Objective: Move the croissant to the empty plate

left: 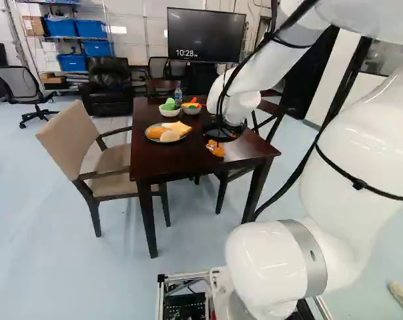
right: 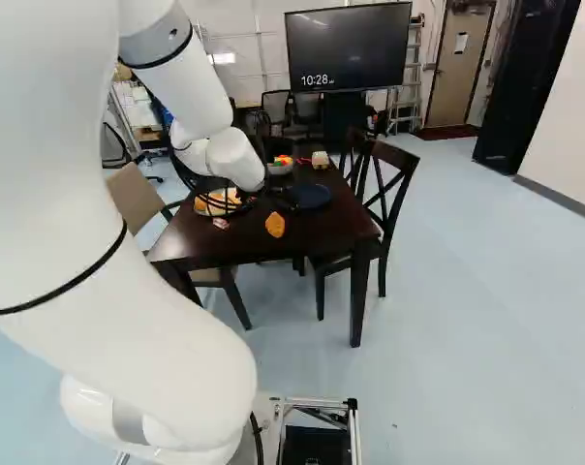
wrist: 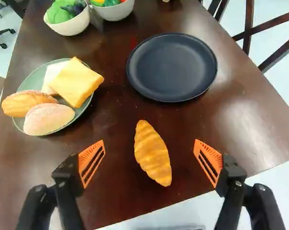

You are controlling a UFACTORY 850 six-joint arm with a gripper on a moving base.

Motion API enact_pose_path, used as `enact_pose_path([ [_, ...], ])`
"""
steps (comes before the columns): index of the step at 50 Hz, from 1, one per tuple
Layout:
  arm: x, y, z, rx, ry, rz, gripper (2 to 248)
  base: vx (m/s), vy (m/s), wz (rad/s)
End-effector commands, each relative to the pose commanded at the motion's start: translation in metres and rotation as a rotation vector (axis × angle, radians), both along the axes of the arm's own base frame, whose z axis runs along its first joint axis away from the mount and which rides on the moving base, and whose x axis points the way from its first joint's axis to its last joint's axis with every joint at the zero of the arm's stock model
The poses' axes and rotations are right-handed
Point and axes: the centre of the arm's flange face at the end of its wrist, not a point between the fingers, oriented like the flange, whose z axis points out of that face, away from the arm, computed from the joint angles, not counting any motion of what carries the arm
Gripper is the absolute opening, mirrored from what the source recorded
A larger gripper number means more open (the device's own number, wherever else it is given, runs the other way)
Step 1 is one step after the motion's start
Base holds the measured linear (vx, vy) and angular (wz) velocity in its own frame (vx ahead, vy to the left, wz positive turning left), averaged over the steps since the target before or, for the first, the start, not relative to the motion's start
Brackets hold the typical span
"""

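Observation:
My gripper (left: 219,137) hangs over the near part of the table in the left base view. In the wrist view the gripper (wrist: 149,144) is open, its orange pads wide apart on either side of the croissant (wrist: 153,153) and touching nothing. The croissant, orange-brown and ridged, lies on the bare tabletop; it also shows in the right base view, where the croissant (right: 275,225) is near the table's front edge. Ahead of it in the wrist view is the empty dark blue plate (wrist: 172,67).
Beside the croissant, a green plate (wrist: 26,85) holds bread pieces. Two bowls, one white (wrist: 68,27) with green items and another (wrist: 114,11) with colourful ones, stand farther along the dark table (left: 188,157). A beige armchair (left: 111,160) and a dark wooden chair (right: 389,184) flank it.

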Motion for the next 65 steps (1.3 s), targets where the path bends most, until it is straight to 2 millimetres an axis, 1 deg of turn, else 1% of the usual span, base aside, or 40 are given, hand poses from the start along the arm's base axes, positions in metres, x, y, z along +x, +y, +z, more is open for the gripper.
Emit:
enact_pose_path([
  [30,0.021,0.005,0.025,0.047,0.137,-0.001,247,0.000,0.000,0.000],
  [43,0.033,0.005,0.021,0.057,0.222,0.007,247,0.000,0.000,0.000],
  [65,0.038,-0.002,0.016,0.076,0.366,0.003,247,0.000,0.000,0.000],
])
